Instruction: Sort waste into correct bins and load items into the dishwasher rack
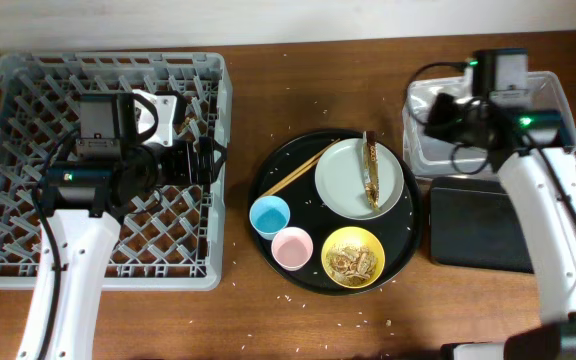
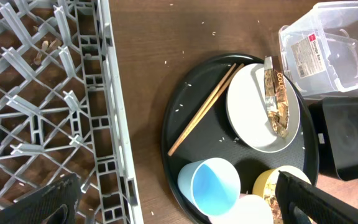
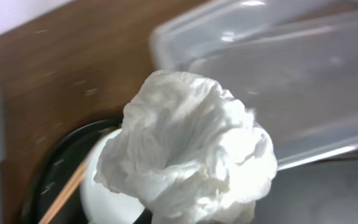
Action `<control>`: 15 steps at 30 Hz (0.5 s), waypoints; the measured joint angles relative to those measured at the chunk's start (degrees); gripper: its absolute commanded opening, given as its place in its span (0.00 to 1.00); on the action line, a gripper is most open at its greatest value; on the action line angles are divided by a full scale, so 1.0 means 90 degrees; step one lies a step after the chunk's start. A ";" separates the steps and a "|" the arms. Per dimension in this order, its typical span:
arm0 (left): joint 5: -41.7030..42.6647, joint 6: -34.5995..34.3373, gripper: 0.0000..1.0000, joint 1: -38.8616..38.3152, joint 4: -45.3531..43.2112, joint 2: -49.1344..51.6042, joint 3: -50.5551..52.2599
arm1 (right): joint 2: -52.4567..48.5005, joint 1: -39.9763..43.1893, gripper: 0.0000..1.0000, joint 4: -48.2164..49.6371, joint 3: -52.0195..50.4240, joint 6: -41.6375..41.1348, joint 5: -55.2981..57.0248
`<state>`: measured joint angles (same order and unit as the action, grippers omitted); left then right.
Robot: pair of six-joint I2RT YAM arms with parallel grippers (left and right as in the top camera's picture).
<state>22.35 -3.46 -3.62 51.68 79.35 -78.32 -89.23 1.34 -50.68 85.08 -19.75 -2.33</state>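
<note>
Both bins sat at the right of the counter (image 1: 268,70). The right gripper (image 1: 446,112) held the crumpled tissue (image 3: 185,149) over the left edge of the clear tub (image 3: 303,81), which stood beside the black tray (image 1: 478,225). The left gripper (image 1: 211,162) was spread wide and empty above the right side of the rack (image 1: 8,100). The wrapper (image 1: 370,170) lay on the plate (image 1: 343,185), and the scraps (image 1: 353,262) were in the yellow bowl (image 1: 330,245).

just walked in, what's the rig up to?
Waste sorting is under way. The right gripper holds a crumpled tissue above the clear tub, not yet dropped. The left gripper hangs open and empty over the rack. The plate with the wrapper on it, chopsticks, blue cup, pink cup and bowl of scraps sit on the round tray; none are racked.
</note>
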 measured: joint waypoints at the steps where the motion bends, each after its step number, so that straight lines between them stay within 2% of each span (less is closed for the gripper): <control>1: 0.0000 0.0000 1.00 0.0000 0.0005 0.0000 -0.0002 | -0.0350 0.0311 0.70 0.0194 -0.0002 -0.0012 0.0240; 2: 0.0000 0.0000 1.00 0.0000 0.0015 0.0000 0.0000 | -0.0838 0.0658 0.74 0.0517 -0.0032 0.0112 0.0024; 4: 0.0002 0.0000 1.00 0.0000 -0.0002 0.0000 -0.0002 | -0.0913 0.0891 0.78 0.0510 -0.0027 0.0486 -0.0733; 6: 0.0005 0.0000 1.00 0.0000 -0.0002 0.0000 -0.0002 | -0.0724 0.0680 0.74 0.0257 -0.0012 0.0763 -0.1246; 9: 0.0002 0.0000 0.99 0.0000 0.0000 0.0000 -0.0002 | -0.0546 -0.0413 0.74 -0.0255 -0.0027 0.0993 -0.1423; 11: 0.0005 0.0000 1.00 -0.0002 0.0002 0.0000 -0.0002 | -0.0644 -0.1353 0.73 -0.0002 -0.0658 0.0906 -0.0908; 12: 0.0002 0.0002 1.00 0.0000 -0.0005 0.0000 -0.0002 | -0.0784 -0.1515 0.74 0.0301 -0.0894 0.0750 -0.0600; 13: 0.0010 0.0002 0.99 -0.0002 0.0000 0.0000 -0.0002 | -0.1358 -0.1569 0.66 0.0862 -0.1234 0.0505 -0.0075; 14: 0.0017 0.0000 1.00 0.0000 0.0010 0.0002 0.0000 | -0.1600 -0.1562 0.44 0.1120 -0.1331 0.0440 0.0083; 15: 0.0017 0.0002 0.99 0.0000 0.0000 0.0002 0.0000 | -0.2052 -0.1537 0.04 0.1433 -0.1375 0.0386 0.0187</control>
<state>22.50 -3.44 -3.62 51.68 79.37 -78.32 -107.70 -12.49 -37.78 72.71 -16.27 -0.64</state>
